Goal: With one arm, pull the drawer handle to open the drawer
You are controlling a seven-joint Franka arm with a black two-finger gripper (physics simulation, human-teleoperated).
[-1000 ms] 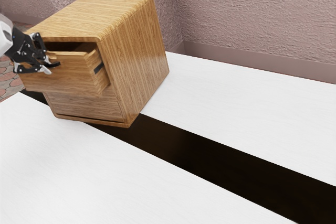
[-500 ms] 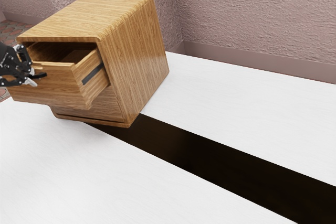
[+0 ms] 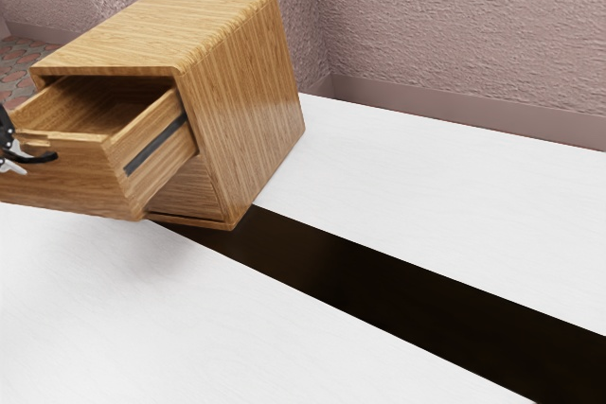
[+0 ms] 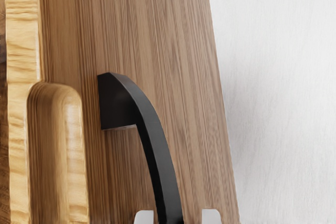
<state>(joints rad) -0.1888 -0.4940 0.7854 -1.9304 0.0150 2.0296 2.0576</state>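
Drawer point(image 3: 85, 175) juts toward exterior view's left

Wooden cabinet point(image 3: 232, 63) at table's point(image 3: 436, 186) far left end, tilted, straddling dark strip point(image 3: 398, 290) that runs diagonally between two white surfaces. Drawer point(image 3: 80, 177) out and open, sticking far out of cabinet toward exterior view's left, bare wooden inside on show. Black rail point(image 3: 154, 142) along drawer's side. Thin black handle point(image 3: 36, 157) curves off drawer front. Gripper point(image 3: 5, 144) just a dark sliver at exterior view's left edge, right at handle. Pink textured wall point(image 3: 454, 16) behind table's far edge.
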